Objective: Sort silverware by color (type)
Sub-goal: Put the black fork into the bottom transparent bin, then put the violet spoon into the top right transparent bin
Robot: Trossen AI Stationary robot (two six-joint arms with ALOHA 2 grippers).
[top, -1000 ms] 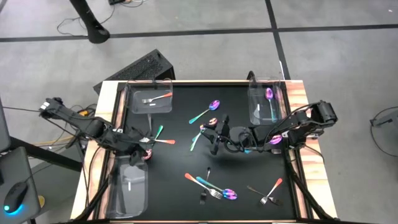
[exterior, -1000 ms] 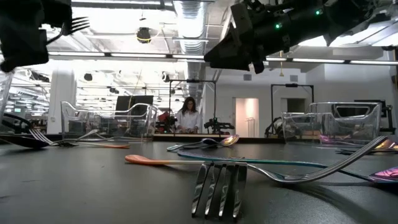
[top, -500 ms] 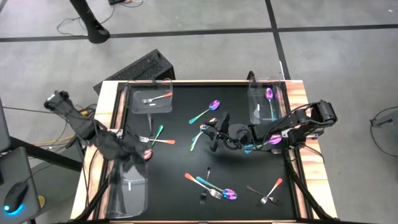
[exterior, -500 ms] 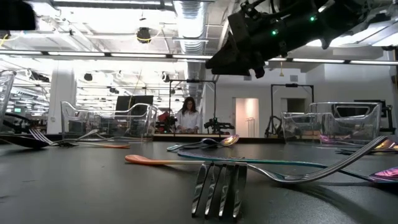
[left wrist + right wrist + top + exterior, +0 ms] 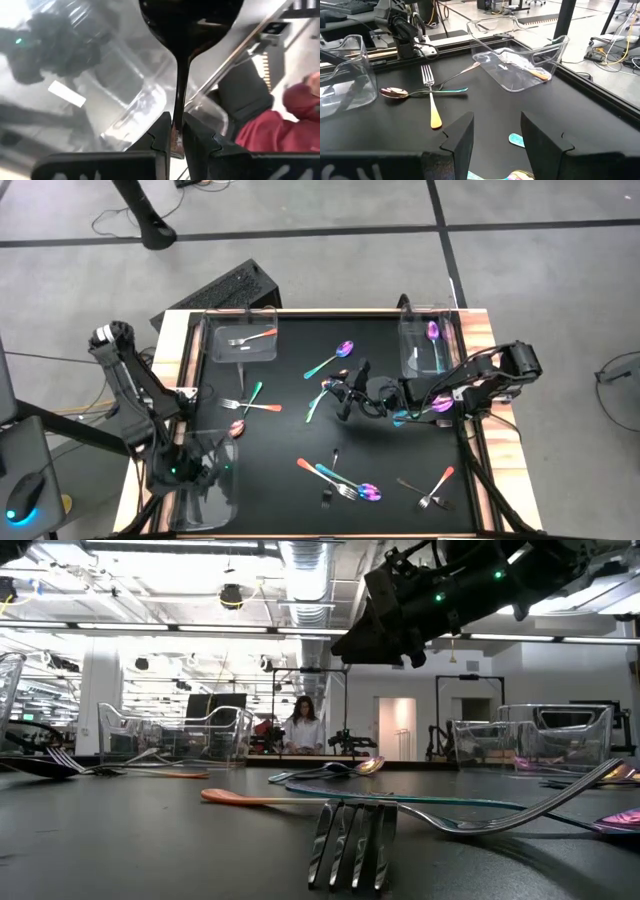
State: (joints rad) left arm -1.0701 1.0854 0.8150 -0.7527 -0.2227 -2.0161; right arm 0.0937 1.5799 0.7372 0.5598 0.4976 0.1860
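My left gripper (image 5: 190,470) hangs over the near-left clear bin (image 5: 222,505), shut on a black utensil (image 5: 186,30). Its wide head is cut off by the picture's edge. My right gripper (image 5: 347,398) hovers open over the table's middle, above an iridescent piece (image 5: 325,386) and a teal tip (image 5: 516,140). Ahead of it in the right wrist view lie an orange-handled fork (image 5: 431,95), a teal-handled copper spoon (image 5: 394,92) and a silvery-handled piece, crossed on the black tabletop. More forks and spoons (image 5: 345,488) lie near the near edge. My left gripper pinches the black utensil's thin handle (image 5: 178,117) between its two fingers (image 5: 162,135). The utensil runs on along the fingers, its wide head pointing away from the wrist. It is lifted clear above the bin.
A far-left bin (image 5: 215,352) holds an orange-handled piece. A far-right bin (image 5: 410,365) holds iridescent ones. An iridescent spoon (image 5: 341,350) lies at far centre, and a black piece (image 5: 410,484) and an orange-handled fork (image 5: 440,484) at near right. A person sits in the room behind (image 5: 303,725).
My left arm has swung from the table's left-middle toward the near edge, carrying the black utensil away from the crossed pieces. It now hangs over the near-left bin. The left gripper has stayed shut on the utensil.
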